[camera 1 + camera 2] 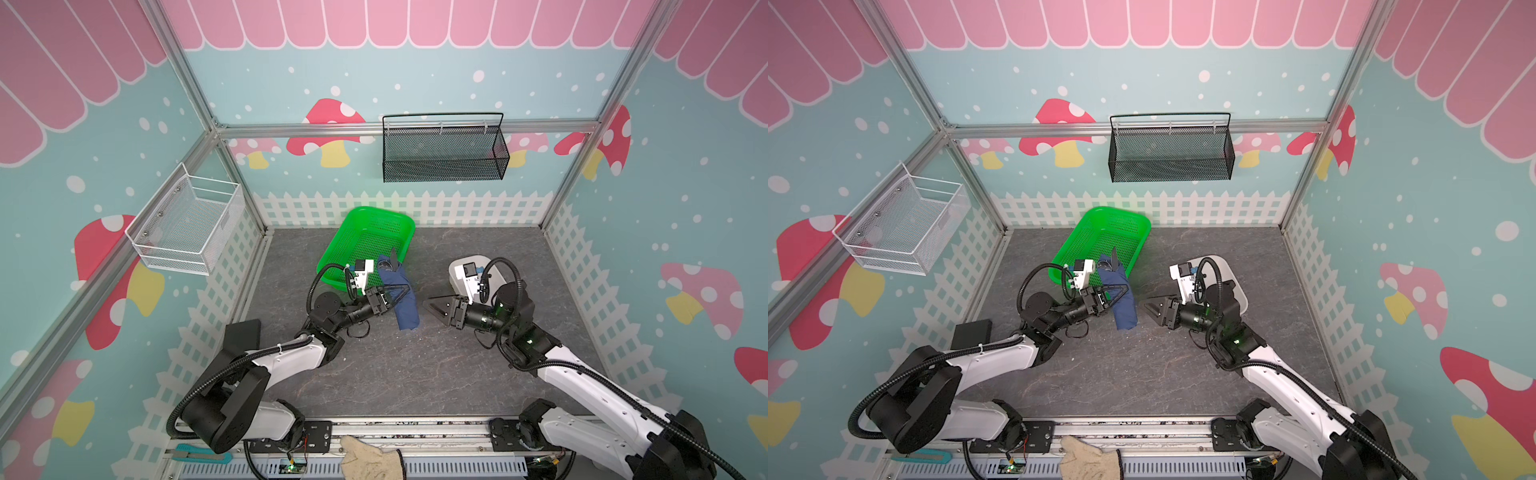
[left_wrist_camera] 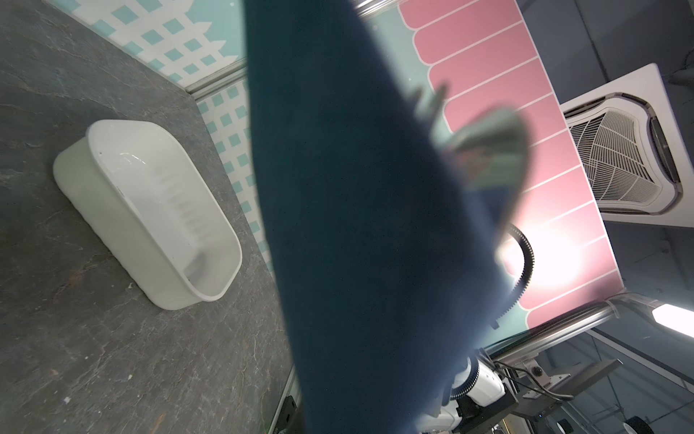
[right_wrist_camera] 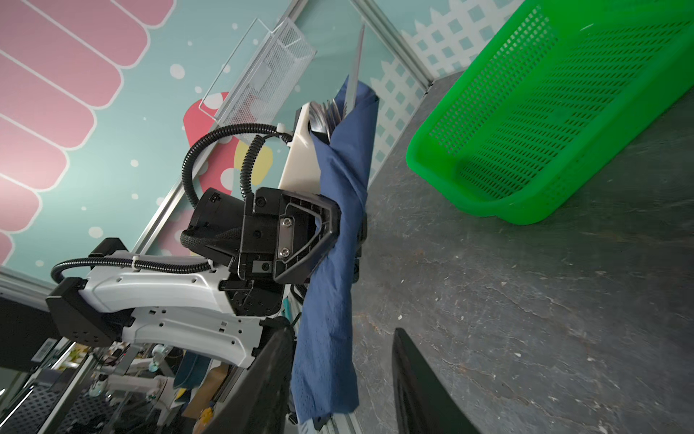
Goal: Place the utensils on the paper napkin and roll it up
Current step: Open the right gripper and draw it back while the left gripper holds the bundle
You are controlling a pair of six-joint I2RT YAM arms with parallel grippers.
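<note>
Between the jaws of the left gripper point(image 1: 400, 291) point(image 3: 338, 233), the paper napkin point(image 1: 405, 309) point(image 3: 330, 319) is clamped at about mid-length. The jaws are closed tight on it, and the paper is pinched into a waist at the grip. The napkin is wound into a long navy roll, held nearer level than upright and tilted. The utensils point(image 3: 328, 112) point(image 1: 392, 253) are enclosed in the roll, and only their silver ends are exposed at its upper end. In the left wrist view the roll point(image 2: 356, 225) fills the middle of the picture, out of focus. Its lower end is clear of the table point(image 1: 395, 374).

The right gripper point(image 1: 432, 306) is set just beside the roll and apart from it. Its black fingers point(image 3: 263, 383) are spread and nothing is gripped between them.

In both top views the upper end of the roll is seen against the near rim of the green basket point(image 1: 382, 211) point(image 1: 1117, 211). The basket stands on the grey table near the back wall. A white tub point(image 2: 112, 210) is placed behind the right arm.

A beige glove point(image 1: 370, 457) is draped over the front rail. A black mesh basket point(image 1: 444, 153) is hung on the back wall, and a white wire basket point(image 1: 187, 224) on the left wall.
</note>
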